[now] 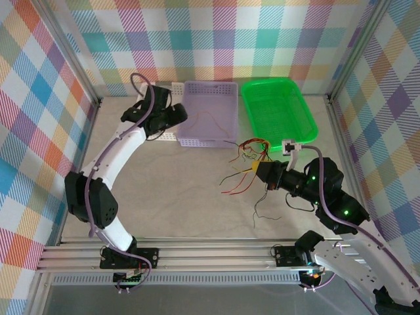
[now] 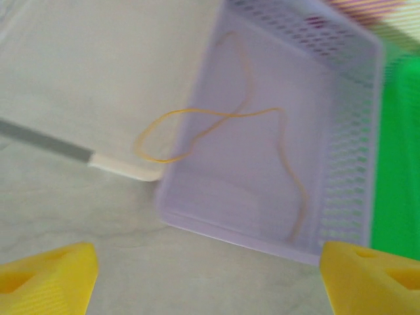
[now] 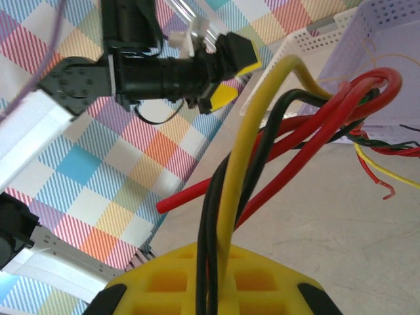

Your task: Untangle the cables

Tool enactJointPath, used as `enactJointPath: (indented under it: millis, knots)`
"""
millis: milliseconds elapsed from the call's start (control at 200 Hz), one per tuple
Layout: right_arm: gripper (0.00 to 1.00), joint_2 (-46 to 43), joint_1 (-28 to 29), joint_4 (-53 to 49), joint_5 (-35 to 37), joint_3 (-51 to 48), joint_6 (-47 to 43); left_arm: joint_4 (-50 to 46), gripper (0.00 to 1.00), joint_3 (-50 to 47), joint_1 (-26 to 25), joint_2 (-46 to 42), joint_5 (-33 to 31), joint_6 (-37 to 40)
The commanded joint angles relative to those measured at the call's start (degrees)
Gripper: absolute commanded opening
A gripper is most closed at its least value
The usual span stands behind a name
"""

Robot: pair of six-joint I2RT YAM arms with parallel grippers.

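Right end effector (image 1: 258, 169) clamped on thin red, yellow, black cables (image 3: 226, 197); left end effector (image 2: 210, 279) apart beside lavender plastic basket (image 2: 216, 230), fingertips (image 2: 46, 279) cropped.

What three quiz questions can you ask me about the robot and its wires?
1. Pick one: the single orange-yellow cable lies mostly in
A) the purple basket
B) the green basket
C) no basket at all

2. True or false: the left arm's fingers are squeezed shut on a black cable.

3. Fill the gap: the right gripper is shut on a bundle of red, black and ____ cables.

Key
1. A
2. False: the left gripper is open and holds nothing.
3. yellow
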Motion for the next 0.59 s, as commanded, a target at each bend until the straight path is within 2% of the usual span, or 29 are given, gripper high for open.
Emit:
enactJointPath:
  millis: [0, 160, 235, 420, 590]
  knots:
    - [0.00, 0.0, 0.2, 2.4, -1.7, -0.2, 0.0, 3.9, 0.86, -0.7, 3.1, 2.9, 5.1, -4.6]
    - [0.00, 0.2, 0.2, 2.3, -1.6, -0.2, -0.2, 3.9, 0.82, 2.7, 4.8, 9.9, 7.5, -4.9]
    - [0.00, 0.3, 0.2, 2.3, -1.7, -0.1, -0.2, 3.5, 0.75, 4.5, 5.3, 13.0, 7.8, -4.9]
    - [0.00, 0.3, 0.2, 2.0, -1.7, -0.2, -0.1, 3.7, 0.66, 7.5, 6.0, 17.6, 8.2, -4.7]
    - [0.00, 0.3, 0.2, 2.1, -1.6, -0.2, 0.1, 3.8, 0.52, 9.6, 6.2, 20.8, 8.0, -4.8]
